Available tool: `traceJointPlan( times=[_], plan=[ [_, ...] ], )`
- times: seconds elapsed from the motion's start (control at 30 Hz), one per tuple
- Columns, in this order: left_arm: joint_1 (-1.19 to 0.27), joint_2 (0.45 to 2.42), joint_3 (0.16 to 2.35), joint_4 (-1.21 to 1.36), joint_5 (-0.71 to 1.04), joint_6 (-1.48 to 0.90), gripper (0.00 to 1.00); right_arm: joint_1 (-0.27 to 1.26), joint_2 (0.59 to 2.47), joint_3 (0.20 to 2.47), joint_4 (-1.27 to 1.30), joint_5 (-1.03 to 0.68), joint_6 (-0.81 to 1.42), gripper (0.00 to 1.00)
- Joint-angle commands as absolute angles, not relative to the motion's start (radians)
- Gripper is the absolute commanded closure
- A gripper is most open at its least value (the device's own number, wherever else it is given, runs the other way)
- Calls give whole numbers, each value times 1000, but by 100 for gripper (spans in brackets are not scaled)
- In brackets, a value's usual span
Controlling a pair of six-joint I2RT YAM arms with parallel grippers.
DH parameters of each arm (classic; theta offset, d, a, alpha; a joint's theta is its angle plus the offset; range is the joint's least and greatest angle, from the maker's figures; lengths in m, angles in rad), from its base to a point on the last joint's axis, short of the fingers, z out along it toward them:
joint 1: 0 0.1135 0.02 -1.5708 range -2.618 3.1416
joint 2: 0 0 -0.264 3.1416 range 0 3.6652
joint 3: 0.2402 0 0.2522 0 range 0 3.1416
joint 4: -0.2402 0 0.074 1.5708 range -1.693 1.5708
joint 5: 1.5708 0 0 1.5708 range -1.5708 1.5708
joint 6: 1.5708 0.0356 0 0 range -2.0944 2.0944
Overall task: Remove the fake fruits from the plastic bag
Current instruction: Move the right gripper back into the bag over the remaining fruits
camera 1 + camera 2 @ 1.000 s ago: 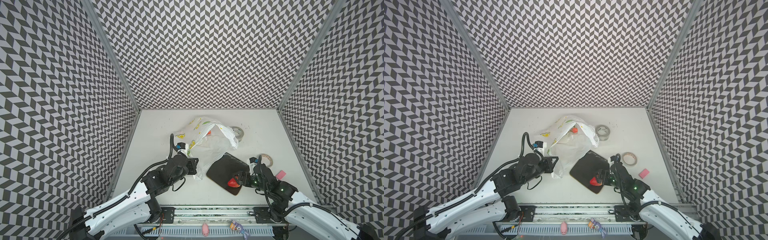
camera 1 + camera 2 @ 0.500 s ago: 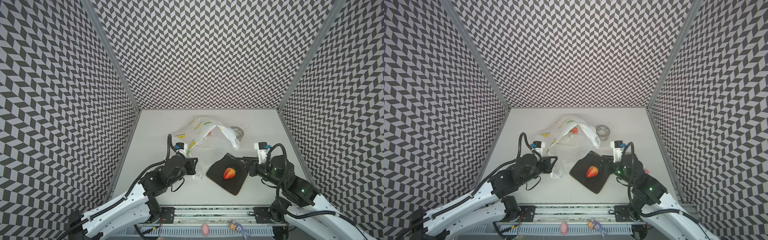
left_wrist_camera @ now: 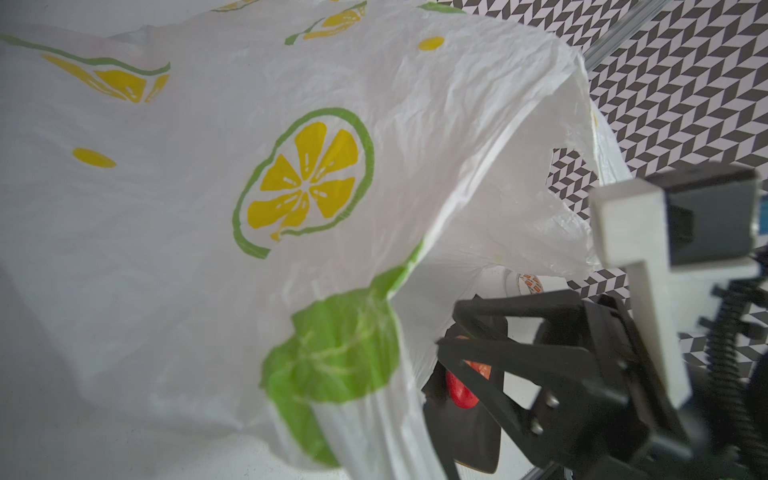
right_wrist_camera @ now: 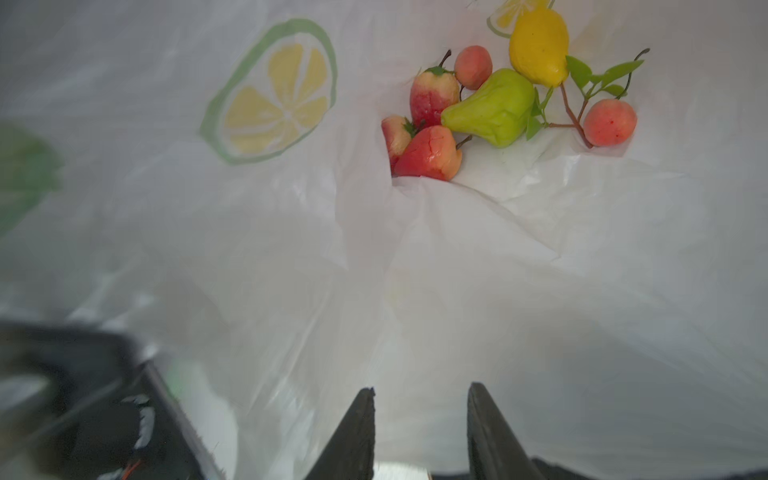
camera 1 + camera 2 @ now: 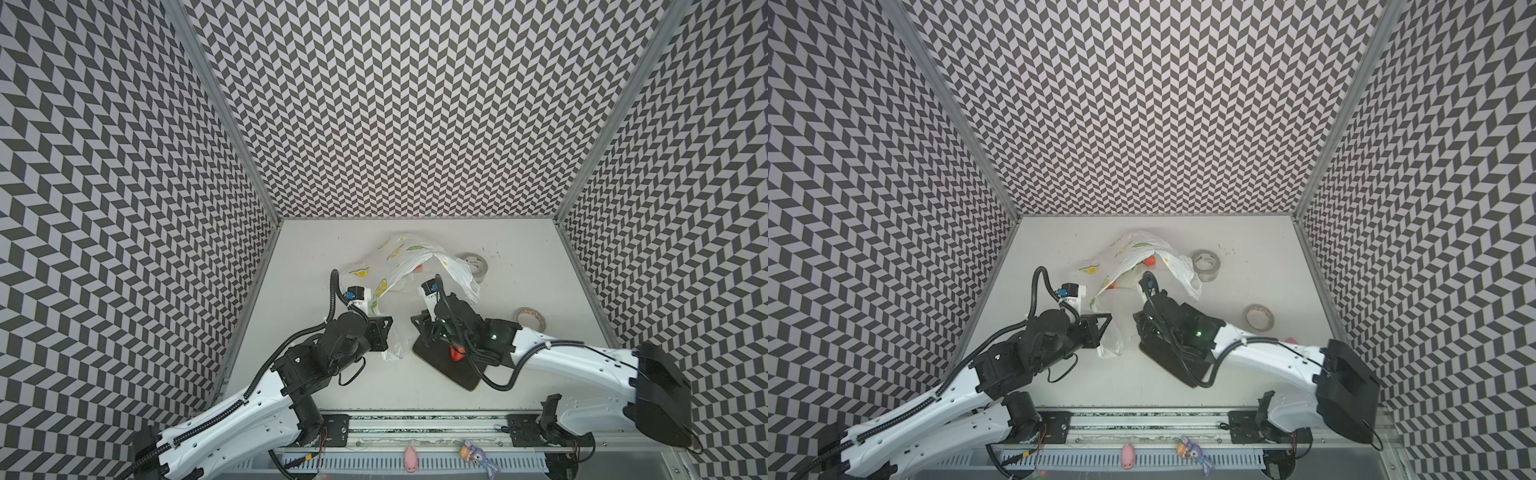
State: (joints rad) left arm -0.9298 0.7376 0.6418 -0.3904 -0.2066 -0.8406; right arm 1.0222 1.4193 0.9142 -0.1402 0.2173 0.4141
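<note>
Since prev. frames, right gripper (image 4: 420, 388) has left the black mat (image 5: 446, 370) and swung across to the mouth of the plastic bag (image 5: 415, 259). One strawberry (image 5: 457, 354), released earlier, lies loose on that mat, behind the gripper and under its wrist.

Status, right gripper: fingers (image 4: 361, 432) spread partway, gap btwn them empty, tips pointing into the bag opening.

Status, left gripper (image 5: 386, 332): jaws pressed together on a fold of bag film, w/ that edge raised so the bag arches over the opening. Fingertips are hidden by film in the left wrist view. It sits just beside the right gripper, w/ only hanging film btwn them.

Remaining fake fruits (image 4: 498, 104) sit clustered on the inner bag film, straight ahead of the right gripper's tips and well apart from them. The green pear (image 4: 494, 108) is central, the yellow pear (image 4: 540, 41) lies beyond it, and red strawberries touch its near side. Small red-pink round ones on a leafy twig lie alongside.
</note>
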Motion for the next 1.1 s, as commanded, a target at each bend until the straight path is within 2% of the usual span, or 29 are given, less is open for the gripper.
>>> traceJointPlan(
  times=[0.0, 0.07, 0.2, 0.53, 0.7, 1.07],
  plan=[
    [-936, 720, 638, -432, -227, -866, 100, 994, 1535, 994, 5, 285, 476, 62],
    [-937, 708, 625, -445, -227, -878, 100, 964, 1617, 1034, 44, 248, 543, 55],
    [-937, 688, 615, -492, -231, -904, 100, 917, 1751, 1098, 118, 173, 678, 47],
    [-937, 662, 613, -606, -255, -975, 100, 865, 1959, 1182, 302, 30, 861, 35],
    [-937, 673, 621, -612, -249, -985, 100, 836, 2017, 1194, 405, -52, 963, 34],
    [-938, 699, 643, -591, -221, -955, 100, 830, 2142, 1345, 357, 1, 1028, 37]
  ],
)
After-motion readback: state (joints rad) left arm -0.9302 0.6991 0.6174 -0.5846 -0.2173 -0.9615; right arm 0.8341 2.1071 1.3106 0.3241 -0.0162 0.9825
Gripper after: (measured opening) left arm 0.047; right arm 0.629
